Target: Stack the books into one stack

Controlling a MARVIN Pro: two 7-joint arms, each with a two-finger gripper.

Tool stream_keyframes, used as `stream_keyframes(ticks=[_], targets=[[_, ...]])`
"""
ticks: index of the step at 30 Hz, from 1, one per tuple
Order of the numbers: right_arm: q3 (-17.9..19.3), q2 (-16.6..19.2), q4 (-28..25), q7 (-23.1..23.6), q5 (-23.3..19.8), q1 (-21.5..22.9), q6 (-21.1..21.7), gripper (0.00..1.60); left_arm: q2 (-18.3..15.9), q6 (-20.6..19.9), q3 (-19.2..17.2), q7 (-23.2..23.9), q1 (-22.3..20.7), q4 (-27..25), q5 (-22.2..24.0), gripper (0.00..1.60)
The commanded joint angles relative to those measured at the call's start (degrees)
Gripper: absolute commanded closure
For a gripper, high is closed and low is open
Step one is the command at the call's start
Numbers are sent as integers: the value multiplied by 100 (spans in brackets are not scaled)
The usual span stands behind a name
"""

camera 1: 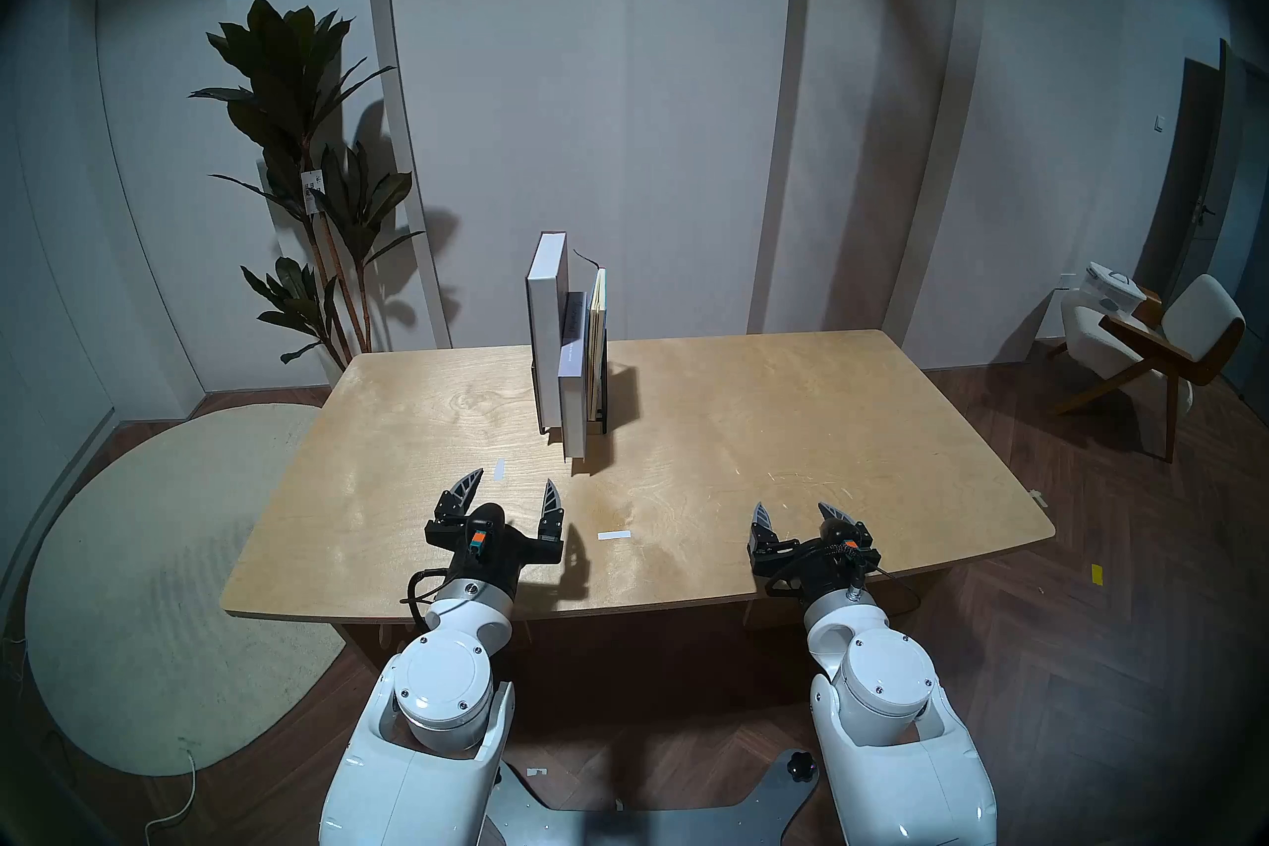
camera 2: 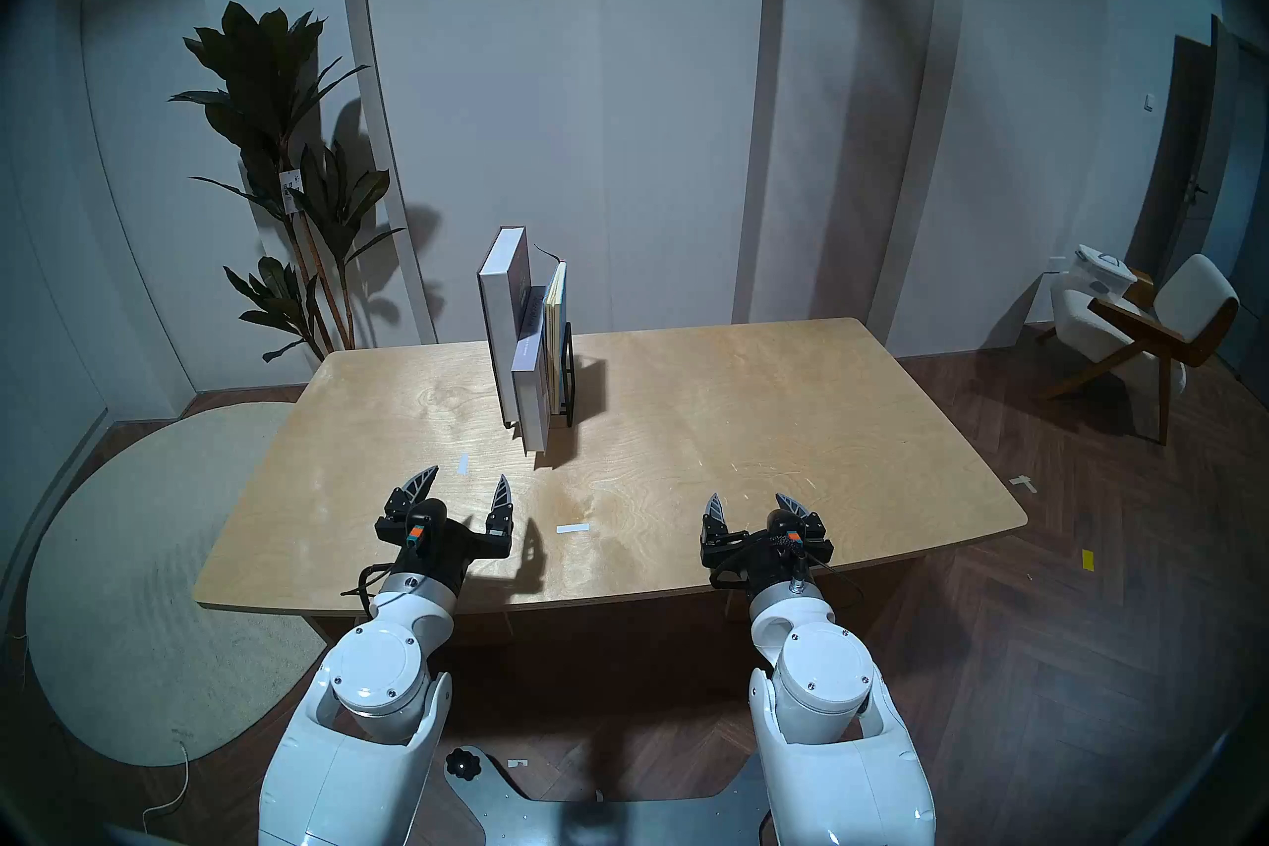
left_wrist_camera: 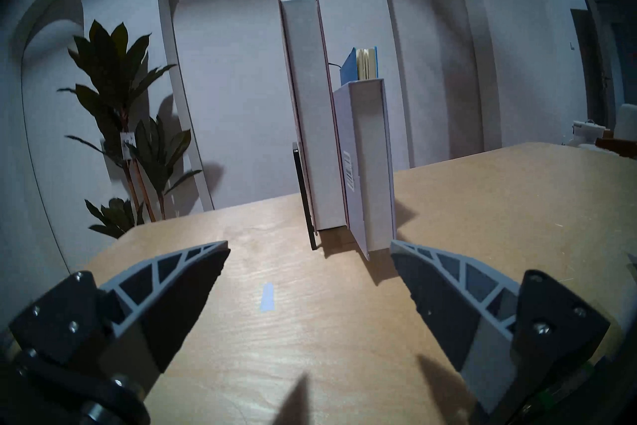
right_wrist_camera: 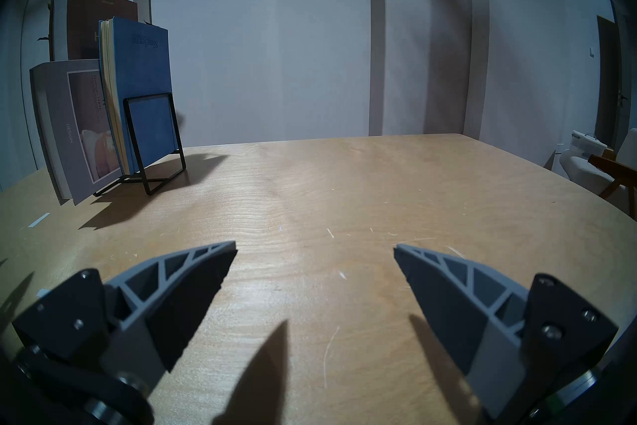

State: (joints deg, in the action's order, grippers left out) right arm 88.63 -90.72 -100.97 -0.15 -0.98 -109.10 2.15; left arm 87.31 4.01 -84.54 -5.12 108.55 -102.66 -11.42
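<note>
Three books stand upright in a wire rack mid-table: thick brown book, grey book, thin blue book. Both claws, left and right, are spread and empty above the smooth wooden table, whose right half lies free.

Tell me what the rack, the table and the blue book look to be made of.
Rack: thin black rod bent into square frames, probably painted metal wire, matte.
Table: pale wood, likely plywood or veneer; grain shows, with a soft sheen and light scratches.
Blue book: matte blue cover, paper or cloth, I cannot tell which; cream page edges show beside it.
</note>
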Motion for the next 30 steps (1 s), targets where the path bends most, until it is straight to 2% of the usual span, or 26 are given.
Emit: stream_keyframes(ticks=[1, 7, 11, 17, 23, 30], targets=[[-7, -10, -126, 7, -12, 11, -17, 0, 13, 98, 21, -276, -77, -167, -309, 0], [-6, -11, -126, 8, -11, 11, -17, 0, -21, 156, -35, -426, -108, -155, -387, 0], [-5, -12, -123, 9, -9, 12, -19, 0, -149, 328, -34, -597, -170, -99, -693, 0], [-5, -13, -117, 9, -7, 16, -22, 0, -266, 329, -222, -526, -478, -71, -634, 0], [-4, -14, -112, 10, -5, 18, -24, 0, -376, 319, -398, -253, -848, 20, -359, 0], [-3, -14, -109, 10, -4, 20, -25, 0, -442, 173, -586, 313, -1299, 173, 311, 0]])
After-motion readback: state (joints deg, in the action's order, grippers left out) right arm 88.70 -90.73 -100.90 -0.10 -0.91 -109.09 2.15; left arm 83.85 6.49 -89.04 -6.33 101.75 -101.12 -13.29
